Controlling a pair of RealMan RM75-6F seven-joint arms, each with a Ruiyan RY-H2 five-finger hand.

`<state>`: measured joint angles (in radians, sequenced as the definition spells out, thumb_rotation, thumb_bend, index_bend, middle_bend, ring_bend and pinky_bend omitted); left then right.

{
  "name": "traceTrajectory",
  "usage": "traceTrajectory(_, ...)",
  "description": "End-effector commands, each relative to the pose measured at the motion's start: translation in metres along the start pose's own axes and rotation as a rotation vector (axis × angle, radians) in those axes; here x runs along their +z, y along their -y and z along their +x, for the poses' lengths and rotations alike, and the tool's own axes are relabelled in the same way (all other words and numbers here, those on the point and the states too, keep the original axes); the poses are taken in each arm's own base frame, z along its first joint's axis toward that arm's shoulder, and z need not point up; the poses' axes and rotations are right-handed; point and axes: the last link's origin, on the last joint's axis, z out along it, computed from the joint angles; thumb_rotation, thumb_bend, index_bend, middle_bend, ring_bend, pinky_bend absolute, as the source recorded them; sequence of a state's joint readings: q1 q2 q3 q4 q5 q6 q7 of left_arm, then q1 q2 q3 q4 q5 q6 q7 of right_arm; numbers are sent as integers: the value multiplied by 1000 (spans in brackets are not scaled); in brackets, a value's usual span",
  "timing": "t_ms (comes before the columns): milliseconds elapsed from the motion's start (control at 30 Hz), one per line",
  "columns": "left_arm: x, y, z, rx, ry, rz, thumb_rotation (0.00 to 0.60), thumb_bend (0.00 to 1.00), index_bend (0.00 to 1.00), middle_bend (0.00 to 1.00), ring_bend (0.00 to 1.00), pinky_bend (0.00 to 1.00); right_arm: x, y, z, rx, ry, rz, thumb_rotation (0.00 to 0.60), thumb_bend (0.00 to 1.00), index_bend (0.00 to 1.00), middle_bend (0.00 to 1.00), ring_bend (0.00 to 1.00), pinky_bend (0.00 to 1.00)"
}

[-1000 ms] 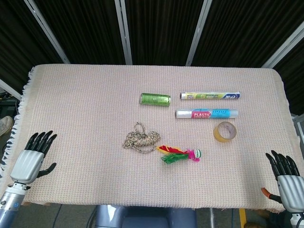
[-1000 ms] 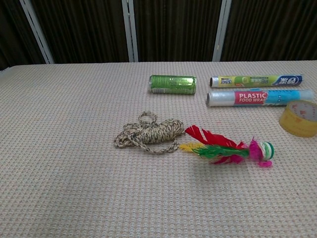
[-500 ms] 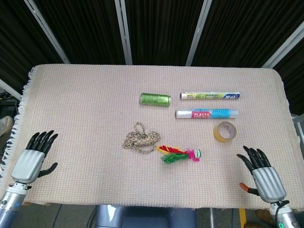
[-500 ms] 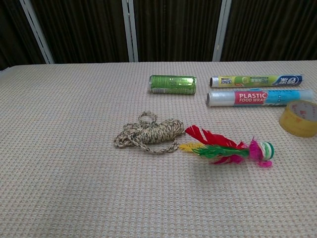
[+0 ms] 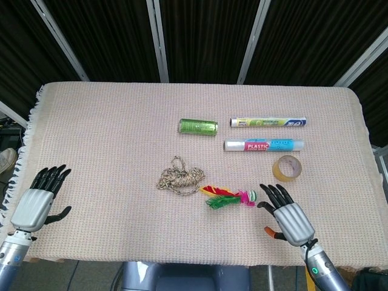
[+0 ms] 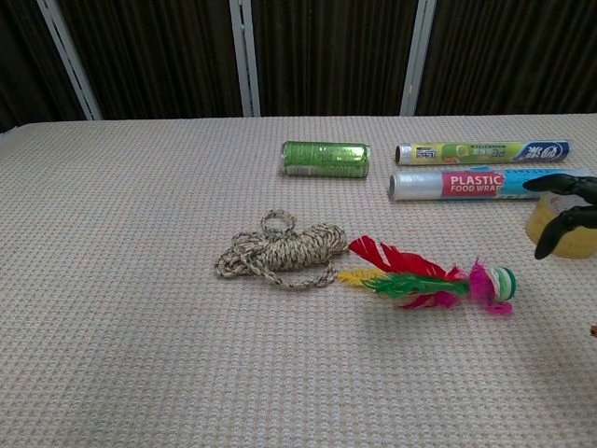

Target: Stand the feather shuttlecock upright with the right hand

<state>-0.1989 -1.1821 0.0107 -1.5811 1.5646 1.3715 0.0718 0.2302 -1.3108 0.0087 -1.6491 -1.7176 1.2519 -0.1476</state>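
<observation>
- Near the table's front edge, at about 5 o'clock from its middle, the right hand (image 5: pixel 287 216) hovers palm down with its fingers spread and pointing toward 11 o'clock, holding nothing.
- Its fingertips (image 6: pixel 560 217) show at the right edge of the chest view, dark against the tape roll (image 5: pixel 287 168).
- Just beside those fingertips, at their 9 o'clock, the shuttlecock (image 5: pixel 229 197) lies flat on the cloth (image 5: pixel 109 133), its round base toward the hand and its feathers pointing toward 9 o'clock; hand and shuttlecock are apart.
- At 7 o'clock, by the front left corner, the left hand (image 5: pixel 39 200) rests open, fingers apart, holding nothing.
- At 10 o'clock from the shuttlecock lies a rope (image 5: pixel 179 177), close to the feather tips.
</observation>
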Motion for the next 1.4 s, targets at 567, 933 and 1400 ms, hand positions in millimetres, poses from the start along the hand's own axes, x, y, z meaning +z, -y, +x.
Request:
traceTrajectory(567, 10, 9, -6, 2, 33, 52, 600, 255, 0, 0, 0, 0, 87, 35, -18, 9, 117, 105, 600, 158, 330, 0, 0, 0)
traceTrajectory(933, 16, 18, -8, -7, 52, 92, 600, 257, 0, 0, 0, 0, 119, 58, -38, 63, 171, 145, 600, 192, 353, 0, 0, 0)
traceTrajectory(1400, 16, 27, -5, -12, 41, 125, 600, 256, 0, 0, 0, 0, 143, 69, -53, 63, 197, 180, 600, 295, 504, 6, 0, 0)
